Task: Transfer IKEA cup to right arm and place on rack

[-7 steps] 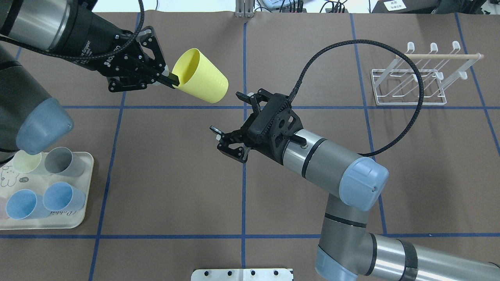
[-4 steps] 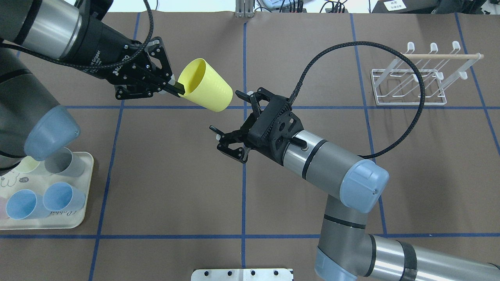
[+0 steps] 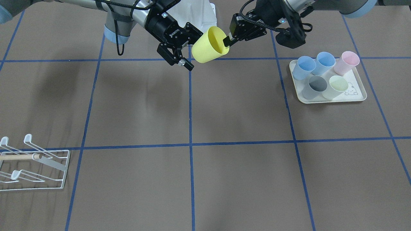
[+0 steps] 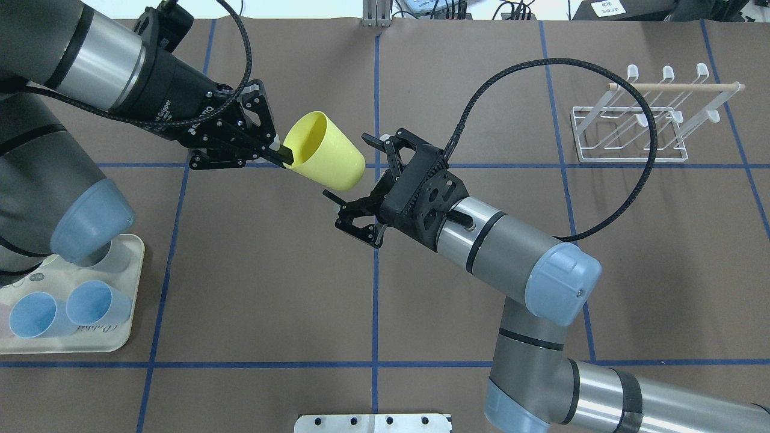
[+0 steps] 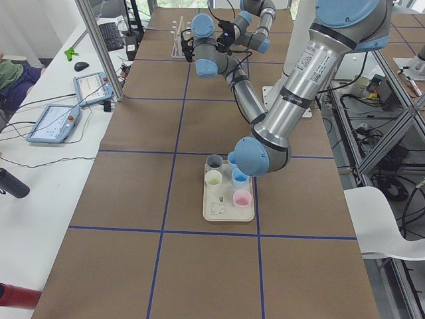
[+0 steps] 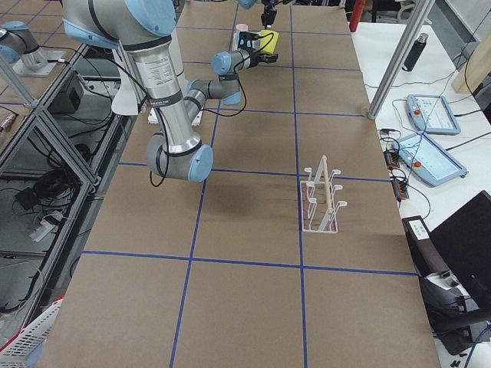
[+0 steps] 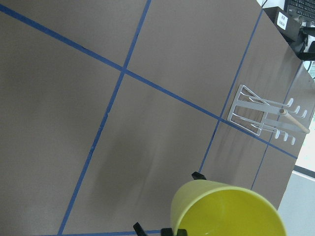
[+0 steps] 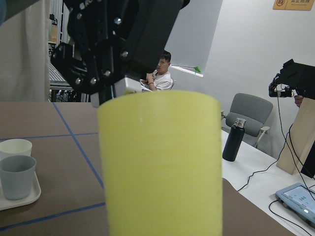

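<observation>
The IKEA cup point(image 4: 328, 150) is yellow and hangs on its side above the table's middle. My left gripper point(image 4: 283, 157) is shut on its rim, one finger inside the mouth. The cup's closed base points at my right gripper point(image 4: 350, 169), which stands open with a fingertip on either side of the base, apparently apart from it. In the front-facing view the cup point(image 3: 208, 46) hangs between the left gripper point(image 3: 227, 41) and the right gripper point(image 3: 192, 48). The lower middle of the right wrist view is filled by the cup point(image 8: 162, 162). The white wire rack point(image 4: 631, 129) with its wooden dowel stands at the far right.
A cream tray point(image 4: 117, 340) near the left front edge holds several pastel cups, among them a blue cup point(image 3: 303, 67) and a pink cup point(image 3: 345, 62). A black cable loops above the right wrist. A person point(image 8: 162, 73) sits beyond the table.
My left arm has carried the cup right and toward the right gripper, so its base now lies between the open fingers. The right gripper has hardly moved.
</observation>
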### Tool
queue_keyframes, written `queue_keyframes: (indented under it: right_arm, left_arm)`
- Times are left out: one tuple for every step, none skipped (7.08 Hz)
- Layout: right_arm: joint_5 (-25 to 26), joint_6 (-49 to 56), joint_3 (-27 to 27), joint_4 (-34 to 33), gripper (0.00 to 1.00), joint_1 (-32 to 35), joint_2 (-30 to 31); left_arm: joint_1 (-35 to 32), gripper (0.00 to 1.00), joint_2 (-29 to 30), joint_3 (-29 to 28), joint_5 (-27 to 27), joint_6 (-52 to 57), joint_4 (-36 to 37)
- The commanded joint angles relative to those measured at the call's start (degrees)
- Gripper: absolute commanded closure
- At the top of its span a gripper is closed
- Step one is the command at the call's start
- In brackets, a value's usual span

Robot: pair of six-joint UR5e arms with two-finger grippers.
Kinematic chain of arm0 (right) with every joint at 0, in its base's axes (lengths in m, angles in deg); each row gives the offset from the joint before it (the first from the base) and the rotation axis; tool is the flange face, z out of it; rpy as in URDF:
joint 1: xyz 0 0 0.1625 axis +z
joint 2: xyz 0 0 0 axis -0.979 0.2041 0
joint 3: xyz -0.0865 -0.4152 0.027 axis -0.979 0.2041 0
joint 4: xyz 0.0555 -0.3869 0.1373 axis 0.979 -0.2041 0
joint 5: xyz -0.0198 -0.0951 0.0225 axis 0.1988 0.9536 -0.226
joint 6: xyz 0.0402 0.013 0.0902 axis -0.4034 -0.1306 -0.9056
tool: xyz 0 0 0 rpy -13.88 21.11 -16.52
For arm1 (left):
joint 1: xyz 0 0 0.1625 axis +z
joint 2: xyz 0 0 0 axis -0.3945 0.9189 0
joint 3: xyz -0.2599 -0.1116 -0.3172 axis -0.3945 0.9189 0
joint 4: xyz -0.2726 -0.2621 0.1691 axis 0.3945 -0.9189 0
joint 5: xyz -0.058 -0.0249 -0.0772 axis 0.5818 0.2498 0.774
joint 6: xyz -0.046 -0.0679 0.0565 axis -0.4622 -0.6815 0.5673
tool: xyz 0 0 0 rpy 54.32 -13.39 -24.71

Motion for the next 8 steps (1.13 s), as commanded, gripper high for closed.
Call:
queue_keyframes:
  right_arm:
    - [0.0,0.4,0.0,0.0,0.03,0.0,-0.1]
    - [0.0,0.8,0.0,0.0,0.03,0.0,-0.1]
    - [0.0,0.8,0.0,0.0,0.03,0.0,-0.1]
    - [0.0,0.7,-0.1,0.0,0.03,0.0,-0.2]
    - [0.0,0.8,0.0,0.0,0.04,-0.1,-0.2]
    - [0.0,0.7,-0.1,0.0,0.06,-0.1,-0.3]
    - [0.0,0.8,-0.1,0.0,0.11,-0.2,-0.2]
    - [0.0,0.8,-0.1,0.0,0.15,-0.3,-0.3]
  left_arm:
    - [0.6,1.0,0.1,-0.2,-0.2,0.9,0.0]
    - [0.7,1.0,0.3,-0.6,-1.1,0.9,0.0]
    - [0.9,1.0,0.4,-0.8,-1.1,0.9,0.0]
    - [0.9,1.0,0.4,-0.9,-1.1,0.9,0.0]
    - [0.9,1.0,0.4,-1.1,-1.1,0.9,-0.1]
    - [0.9,1.0,0.5,-1.1,-1.1,0.9,-0.1]
    - [1.0,1.0,0.5,-1.1,-1.1,0.9,-0.1]
    - [1.0,1.0,0.5,-1.1,-1.1,0.9,-0.1]
